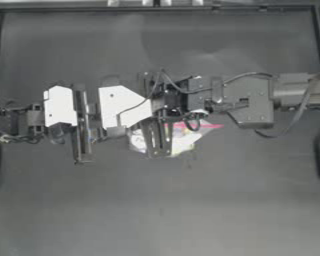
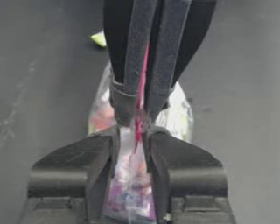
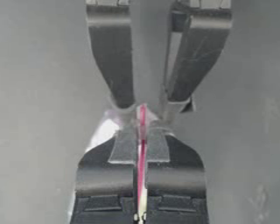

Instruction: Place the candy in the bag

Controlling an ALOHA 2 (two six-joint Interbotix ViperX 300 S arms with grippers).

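I have the bag (image 1: 183,137) at the centre of the top view, a thin, limp plastic pouch with sweets showing through; I judge it light and slippery, prone to fold or slide if pulled unevenly. The best hold looks to be the pink strip (image 3: 141,131) at its mouth, stiffer than the film below. Both claws are at that strip: my left gripper (image 2: 136,131) is open around its end with the bag hanging between its jaws, and my right gripper (image 3: 141,133) is pressed together on the same strip, facing the left one. The candy (image 2: 99,39), small and light, lies on the table (image 1: 156,210) just beyond the bag in the left wrist view. Open table lies all around, widest toward the bottom of the top view.
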